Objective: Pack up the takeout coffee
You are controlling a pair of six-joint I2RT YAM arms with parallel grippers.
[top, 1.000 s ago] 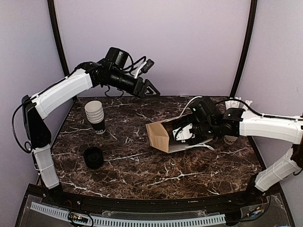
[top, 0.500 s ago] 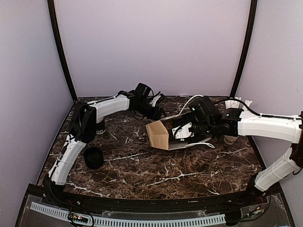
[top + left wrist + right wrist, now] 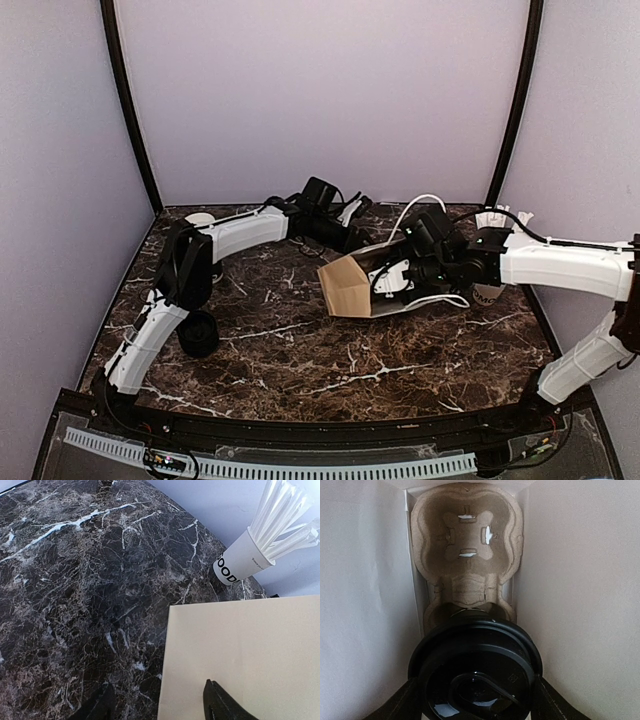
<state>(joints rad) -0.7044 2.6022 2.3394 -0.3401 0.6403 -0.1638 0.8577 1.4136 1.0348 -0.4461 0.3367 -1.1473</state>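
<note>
The brown paper bag (image 3: pixel 345 290) stands upright on the marble table, mouth up. My right gripper (image 3: pixel 397 279) reaches into that mouth. In the right wrist view, the takeout coffee (image 3: pixel 477 670), black lid toward the camera, sits in the near slot of a pulp cup carrier (image 3: pixel 467 535) deep in the bag. My right gripper (image 3: pixel 477 702) is shut on it, a finger on each side of the lid. My left gripper (image 3: pixel 357 239) is low at the bag's far edge. It (image 3: pixel 160 707) stands open astride the edge of the bag's panel (image 3: pixel 250 650).
A white cup of white stirrers (image 3: pixel 240 560) stands by the back right, just to the right of the bag. A stack of lidless cups (image 3: pixel 201 219) shows partly behind the left arm at the back left. A short black round thing (image 3: pixel 198 333) sits near the left front.
The left arm has swung down from high above the table to the bag's far edge. The bag has shifted slightly right. The right gripper stays inside the bag.
</note>
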